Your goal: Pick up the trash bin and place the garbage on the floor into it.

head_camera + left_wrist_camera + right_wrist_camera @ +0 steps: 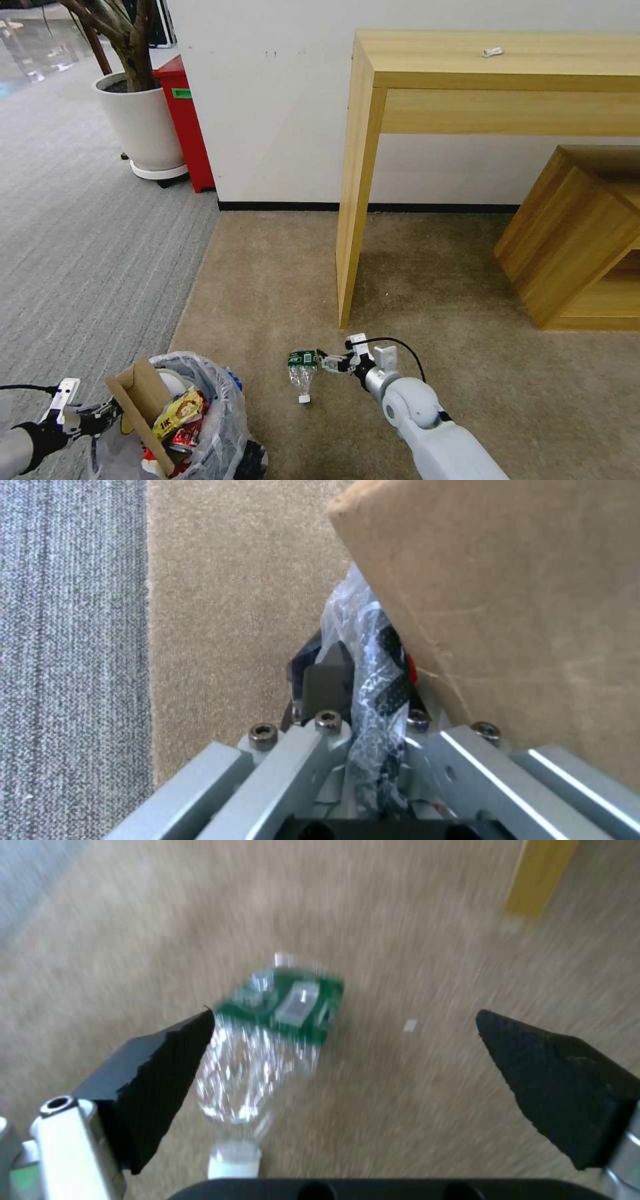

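- Nearest the camera, the trash bin [200, 427] is seen clamped at its lined rim by the left gripper [107, 410], low at the left, close to where the beige floor [267, 280] meets the grey ribbed carpet [87, 233].
- Cardboard [140, 393], a yellow packet [179, 410] and red wrappers [183, 437] are already packed inside the bag liner.
- Just beyond, the clear bottle [301, 373] is found lying flat on the floor, white cap towards the robot, green label at the far end, short of the wooden desk's leg [353, 200].
- And the right gripper [331, 363] is held low beside it, jaws spread wide, nothing gripped yet.
- From the right wrist, the bottle is seen off-centre, hard against one fingertip [173, 1055] and well apart from the other.
- The step in hand is judged to be the grasp: the gripper is best shifted sideways until the body is centred between the pads, then closed gently, since thin plastic may squirt out.
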`<state>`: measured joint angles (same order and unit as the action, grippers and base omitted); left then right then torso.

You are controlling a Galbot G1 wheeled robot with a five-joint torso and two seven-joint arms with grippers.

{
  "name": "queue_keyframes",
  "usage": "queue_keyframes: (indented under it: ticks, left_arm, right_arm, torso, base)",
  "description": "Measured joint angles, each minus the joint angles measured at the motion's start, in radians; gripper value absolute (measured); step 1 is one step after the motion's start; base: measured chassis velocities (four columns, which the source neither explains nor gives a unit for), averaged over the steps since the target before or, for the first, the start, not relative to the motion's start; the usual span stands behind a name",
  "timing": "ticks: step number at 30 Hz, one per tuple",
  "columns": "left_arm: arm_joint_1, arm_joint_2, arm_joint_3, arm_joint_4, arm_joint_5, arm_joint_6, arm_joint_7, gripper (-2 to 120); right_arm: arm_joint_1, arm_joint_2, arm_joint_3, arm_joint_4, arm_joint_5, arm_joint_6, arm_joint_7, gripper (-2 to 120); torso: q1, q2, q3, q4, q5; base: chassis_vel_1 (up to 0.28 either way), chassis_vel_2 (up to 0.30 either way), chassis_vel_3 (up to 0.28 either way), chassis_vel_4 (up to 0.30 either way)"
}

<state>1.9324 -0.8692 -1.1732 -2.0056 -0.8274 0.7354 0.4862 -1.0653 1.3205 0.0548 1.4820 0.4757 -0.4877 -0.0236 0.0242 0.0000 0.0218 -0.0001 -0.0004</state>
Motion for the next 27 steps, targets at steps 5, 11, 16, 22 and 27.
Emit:
queue_keyframes:
  ticks: [5,11,16,22,27]
  left_arm:
    - [0.0,0.008,-0.004,0.001,-0.004,0.0,0.003,0]
    - [-0.005,0.016,-0.007,-0.001,-0.009,0.0,0.003,0]
    - [-0.002,0.018,-0.014,-0.006,-0.011,0.0,0.002,0]
    - [0.006,0.008,-0.025,-0.02,-0.011,0.0,-0.001,0]
    - [0.01,0.0,-0.034,-0.029,-0.013,0.0,-0.002,0]
  right_arm:
    - [0.038,0.02,-0.042,-0.063,0.024,-0.035,0.01,100]
    - [0.083,0.058,-0.098,-0.147,0.064,-0.073,0.034,100]
    - [0.114,0.09,-0.107,-0.212,0.081,-0.08,0.04,100]
    - [0.154,0.116,-0.136,-0.293,0.1,-0.079,0.018,100]
    - [0.174,0.135,-0.139,-0.333,0.101,-0.075,0.0,100]
  torso:
    - [0.0,0.0,0.0,0.0,-0.0002]
    - [0.0,0.0,0.0,0.0,0.0]
    - [0.0,0.0,0.0,0.0,-0.0001]
    - [0.0,0.0,0.0,0.0,-0.0001]
    - [0.0,0.0,0.0,0.0,0.0]
  base:
    - [0.0,0.0,0.0,0.0]
    - [0.0,0.0,0.0,0.0]
    - [0.0,0.0,0.0,0.0]
    - [0.0,0.0,0.0,0.0]
    - [0.0,0.0,0.0,0.0]
